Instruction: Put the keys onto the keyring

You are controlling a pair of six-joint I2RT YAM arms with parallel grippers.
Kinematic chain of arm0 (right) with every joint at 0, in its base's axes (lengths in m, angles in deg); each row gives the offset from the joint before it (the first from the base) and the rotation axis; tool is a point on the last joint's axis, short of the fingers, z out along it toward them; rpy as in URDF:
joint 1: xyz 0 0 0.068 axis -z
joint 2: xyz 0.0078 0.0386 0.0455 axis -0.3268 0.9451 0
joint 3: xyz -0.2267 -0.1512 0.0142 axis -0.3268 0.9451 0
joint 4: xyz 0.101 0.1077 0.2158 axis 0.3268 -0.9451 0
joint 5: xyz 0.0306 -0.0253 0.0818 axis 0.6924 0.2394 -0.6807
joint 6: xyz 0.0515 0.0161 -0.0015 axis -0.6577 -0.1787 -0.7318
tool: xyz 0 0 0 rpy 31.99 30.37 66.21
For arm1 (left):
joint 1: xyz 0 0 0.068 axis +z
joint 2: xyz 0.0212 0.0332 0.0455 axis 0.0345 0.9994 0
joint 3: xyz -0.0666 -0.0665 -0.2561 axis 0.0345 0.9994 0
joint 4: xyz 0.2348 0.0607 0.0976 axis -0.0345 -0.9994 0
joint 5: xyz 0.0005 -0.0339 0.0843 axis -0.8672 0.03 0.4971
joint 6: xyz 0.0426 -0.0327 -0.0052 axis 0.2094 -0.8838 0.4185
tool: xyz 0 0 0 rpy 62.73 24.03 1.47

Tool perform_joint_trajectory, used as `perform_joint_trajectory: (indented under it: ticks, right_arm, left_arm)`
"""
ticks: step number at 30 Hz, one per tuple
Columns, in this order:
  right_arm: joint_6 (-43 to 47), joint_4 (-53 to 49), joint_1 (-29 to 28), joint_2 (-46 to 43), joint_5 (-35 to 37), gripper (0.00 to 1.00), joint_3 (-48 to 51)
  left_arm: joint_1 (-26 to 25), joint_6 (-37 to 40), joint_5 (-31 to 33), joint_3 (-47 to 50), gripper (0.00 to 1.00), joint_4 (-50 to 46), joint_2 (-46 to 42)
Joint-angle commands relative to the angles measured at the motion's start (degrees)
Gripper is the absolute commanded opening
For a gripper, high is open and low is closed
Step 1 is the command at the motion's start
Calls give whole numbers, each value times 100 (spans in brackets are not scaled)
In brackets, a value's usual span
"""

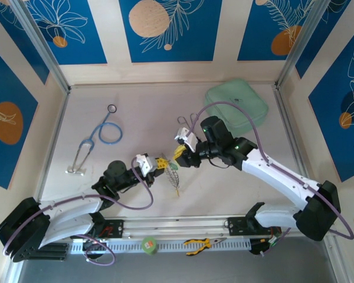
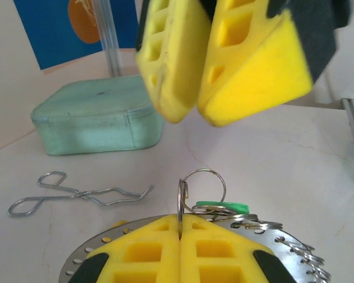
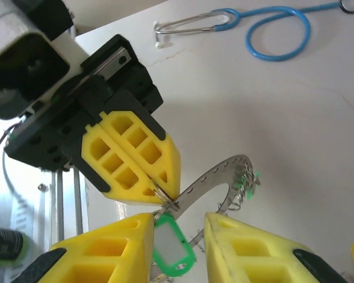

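No legible text, labels, numbers or signs on anything in view.

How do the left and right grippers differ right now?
Left gripper is shut, pinching a thin wire loop by the keyring; right gripper is open, a green key tag between its fingers. Left gripper points rightward, right gripper leftward, tip to tip. Both have yellow fingers.
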Motion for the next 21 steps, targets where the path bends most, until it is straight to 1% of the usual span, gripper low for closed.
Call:
perform_joint_trajectory:
  ticks: [1,3,7,11,16,21]
  right_arm:
    - [-1802,-370,-366,-118,907,30,-240]
    - [-2225,-721,-445,-35,1099,30,-435]
    - [-2355,-1121,-629,242,1208,33,-712]
    - [-2365,-1111,-632,413,1051,34,-791]
    - [-2358,-1182,-613,587,1079,33,-944]
    - [-2401,-1150,-587,726,845,33,-1033]
  left_arm:
    - [-10,-106,212,-103,0,220,-64]
    - [-10,-106,226,-103,0,217,-48]
    - [-15,-106,164,-105,0,242,-3]
    - [-11,-123,127,-89,0,278,-3]
    - [-10,-141,101,-70,0,296,-21]
    - [-15,-124,89,-61,0,278,-49]
